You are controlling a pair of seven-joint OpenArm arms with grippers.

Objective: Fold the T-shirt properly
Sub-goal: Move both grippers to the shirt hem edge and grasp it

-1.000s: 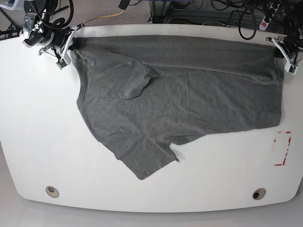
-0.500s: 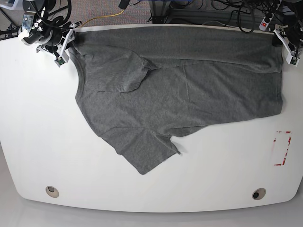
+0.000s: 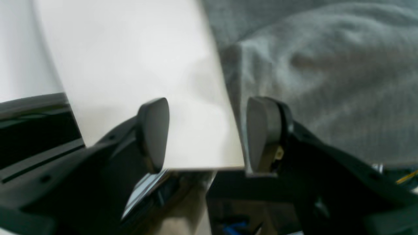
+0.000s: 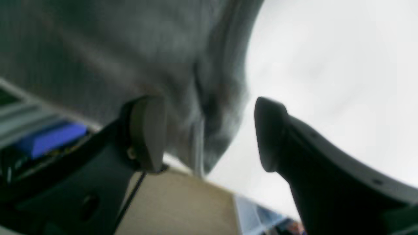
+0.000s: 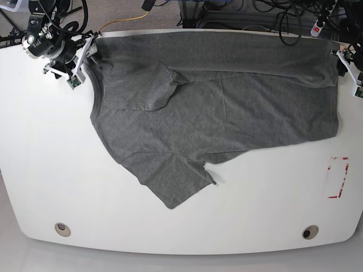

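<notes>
Nearest you, the T-shirt (image 5: pixel 215 113) lies spread on the white worktop (image 5: pixel 45 158), one sleeve pointing toward the near edge, its long edge along the far rim. At the far corners, your left hand (image 3: pixel 205 133) and right hand (image 4: pixel 209 133) both stand apart, gripping nothing, cloth edge beside each.

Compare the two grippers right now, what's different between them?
The left gripper sits over bare white table, with the T-shirt edge beside one finger; the right gripper has a grey shirt fold lying on the table below its fingers. In the base view, left is at the table's right edge, right at its far left corner. Both are open, gripping nothing.
</notes>
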